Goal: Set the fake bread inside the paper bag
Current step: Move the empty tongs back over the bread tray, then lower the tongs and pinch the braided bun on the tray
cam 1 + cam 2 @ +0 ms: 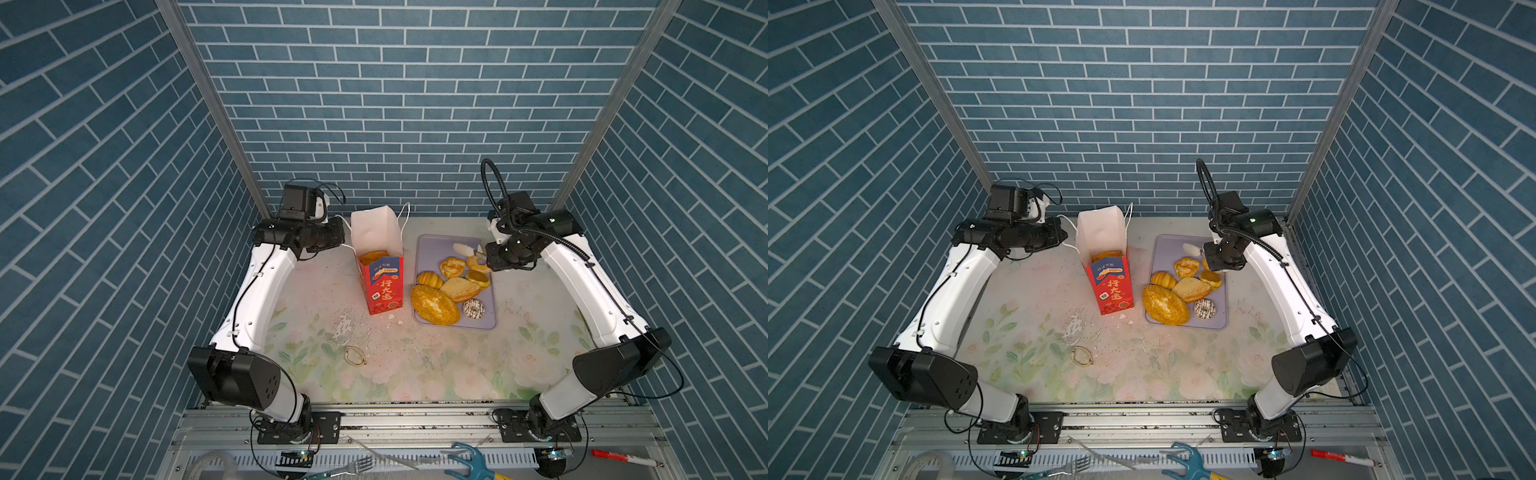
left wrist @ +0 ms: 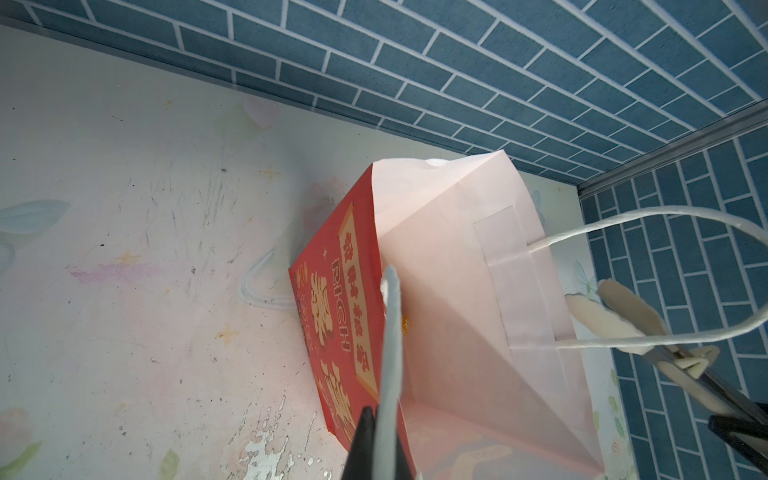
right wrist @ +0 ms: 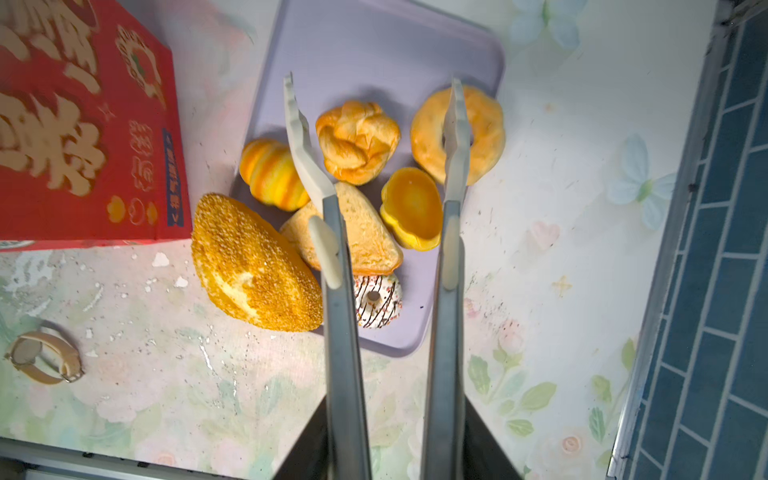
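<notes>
The red paper bag (image 1: 384, 286) stands upright and open at mid-table, with one golden bread (image 1: 372, 256) lying inside. My left gripper (image 1: 349, 247) is shut on the bag's left handle. Several breads lie on the lilac tray (image 1: 432, 249): a seeded loaf (image 3: 253, 266), a knot bun (image 3: 357, 141), a ring doughnut (image 3: 484, 124), a drizzled doughnut (image 3: 382, 303), a toast wedge (image 3: 365, 237) and small rolls. My right gripper (image 3: 372, 81) hangs open above the tray. Its fingers straddle the knot bun, one finger lies over the ring doughnut, and it holds nothing.
A gold ring-shaped trinket (image 1: 354, 356) lies on the flowered mat in front of the bag, among white crumbs. A fork, a blue claw tool (image 1: 469, 461) and a red marker (image 1: 623, 457) lie on the front rail. Brick-patterned walls close in three sides.
</notes>
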Robot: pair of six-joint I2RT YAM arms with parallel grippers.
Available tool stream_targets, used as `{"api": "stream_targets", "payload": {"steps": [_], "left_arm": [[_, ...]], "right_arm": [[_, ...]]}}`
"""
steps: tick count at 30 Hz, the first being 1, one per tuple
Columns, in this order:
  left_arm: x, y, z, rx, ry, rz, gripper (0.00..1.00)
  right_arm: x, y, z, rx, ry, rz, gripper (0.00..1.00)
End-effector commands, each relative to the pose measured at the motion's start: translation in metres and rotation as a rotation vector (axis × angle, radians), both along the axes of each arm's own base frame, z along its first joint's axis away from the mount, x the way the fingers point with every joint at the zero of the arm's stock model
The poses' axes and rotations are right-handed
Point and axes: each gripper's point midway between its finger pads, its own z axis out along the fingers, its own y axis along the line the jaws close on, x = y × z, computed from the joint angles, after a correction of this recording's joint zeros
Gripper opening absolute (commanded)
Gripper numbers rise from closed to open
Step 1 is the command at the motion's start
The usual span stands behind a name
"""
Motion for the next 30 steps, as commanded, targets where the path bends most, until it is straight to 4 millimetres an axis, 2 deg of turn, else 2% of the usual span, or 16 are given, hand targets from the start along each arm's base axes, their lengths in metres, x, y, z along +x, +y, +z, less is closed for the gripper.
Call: {"api": "stream_targets", "payload": {"steps": [1, 12, 22, 30], "left_arm": [[-0.003, 0.003, 0.007, 0.012, -0.015, -0.003, 0.0], [-0.004, 0.006, 0.007, 0.021, -0.014, 0.009, 0.0], [-0.003, 0.007, 0.004, 0.03, -0.008, 0.014, 0.0], [-0.002, 0.007, 0.004, 0.029, -0.009, 0.017, 0.0]], "right_arm": [[0.008, 0.012, -0.01, 0.043, 0.013, -0.002, 0.43], [0.034, 0.02, -0.056, -0.015, 0.079, 0.013, 0.47], [0.052, 0.038, -0.078, 0.016, 0.112, 0.043, 0.46], [0.054, 0.045, -0.093, 0.011, 0.159, 0.061, 0.46]]}}
